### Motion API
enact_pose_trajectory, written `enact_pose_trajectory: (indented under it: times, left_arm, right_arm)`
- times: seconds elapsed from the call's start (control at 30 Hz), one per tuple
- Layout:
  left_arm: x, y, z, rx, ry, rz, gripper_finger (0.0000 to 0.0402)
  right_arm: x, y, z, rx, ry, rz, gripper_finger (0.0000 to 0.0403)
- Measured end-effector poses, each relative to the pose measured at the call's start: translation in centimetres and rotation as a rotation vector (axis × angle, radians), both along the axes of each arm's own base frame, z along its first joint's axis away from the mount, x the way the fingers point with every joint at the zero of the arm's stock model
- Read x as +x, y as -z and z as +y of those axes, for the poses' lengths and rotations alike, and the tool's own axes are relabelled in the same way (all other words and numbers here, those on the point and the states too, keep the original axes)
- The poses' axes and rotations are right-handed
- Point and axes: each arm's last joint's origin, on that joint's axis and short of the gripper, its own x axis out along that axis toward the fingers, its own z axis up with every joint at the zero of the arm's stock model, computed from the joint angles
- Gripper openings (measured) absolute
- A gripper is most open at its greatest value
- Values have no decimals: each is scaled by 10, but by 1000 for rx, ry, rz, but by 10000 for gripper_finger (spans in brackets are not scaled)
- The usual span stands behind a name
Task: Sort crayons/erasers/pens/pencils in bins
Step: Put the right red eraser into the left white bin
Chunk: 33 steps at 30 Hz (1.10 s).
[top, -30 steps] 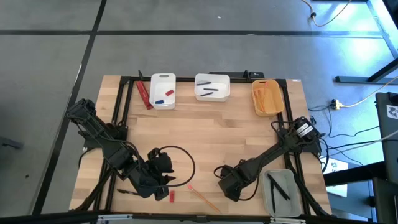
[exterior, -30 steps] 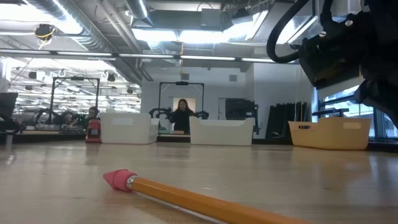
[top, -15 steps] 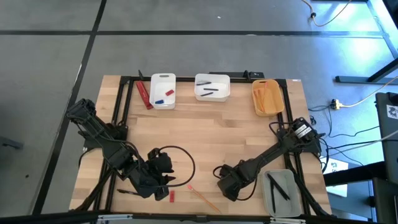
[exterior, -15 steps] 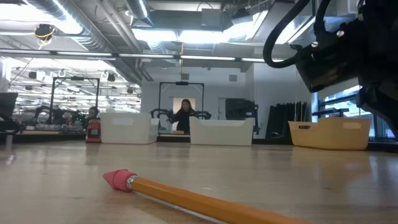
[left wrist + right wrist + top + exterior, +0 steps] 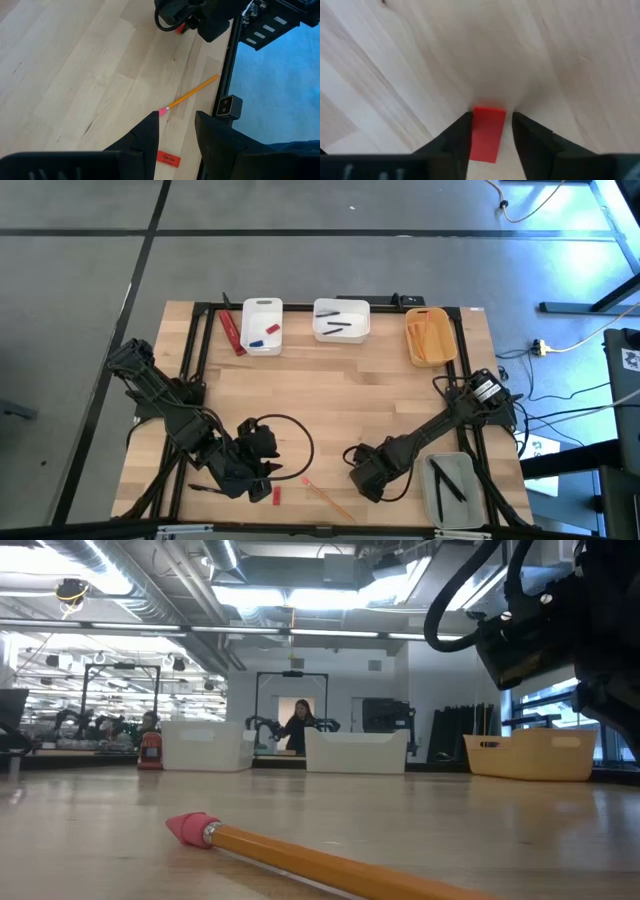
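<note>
A red eraser [image 5: 487, 132] lies flat on the wood between the fingers of my right gripper [image 5: 490, 117], which points straight down near the table's front [image 5: 363, 477]. In the high view the gripper hides this eraser. My left gripper [image 5: 175, 122] hangs open above the table at the front left [image 5: 266, 472] and holds nothing. Ahead of it lie an orange pencil [image 5: 192, 92] with a pink end and a second red eraser [image 5: 168, 158]. At the far edge stand a narrow white bin [image 5: 262, 326], a wider white bin [image 5: 341, 320] holding pens, and a yellow-orange bin [image 5: 430, 337]. My right gripper comes at the eraser from above, one finger along each long side [image 5: 476, 125]. A thin strip of wood shows between one finger [image 5: 527, 137] and the eraser. Whether the other finger touches it I cannot tell. The eraser lies flat on the table.
A translucent grey bin [image 5: 455, 490] with black pens sits at the front right, beside my right arm. A red stick [image 5: 232, 333] lies left of the narrow white bin. A black frame rail [image 5: 200, 350] runs around the table. Bare wood lies at mid-table.
</note>
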Motion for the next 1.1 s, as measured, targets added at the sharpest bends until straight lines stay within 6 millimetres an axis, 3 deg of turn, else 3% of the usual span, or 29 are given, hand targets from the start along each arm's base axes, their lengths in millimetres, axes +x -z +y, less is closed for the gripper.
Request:
enact_pose_trajectory:
  times: [0.3,0.7,1.1]
  left_arm:
    - [0,0,0,0,0,0,119]
    - [0,0,0,16,18,0,119]
    - [0,0,0,18,19,1,119]
  right_arm:
    - [0,0,0,-1,2,2,59]
    - [6,-10,-1,-19,10,31,66]
    - [34,-48,-16,7,-45,-13,66]
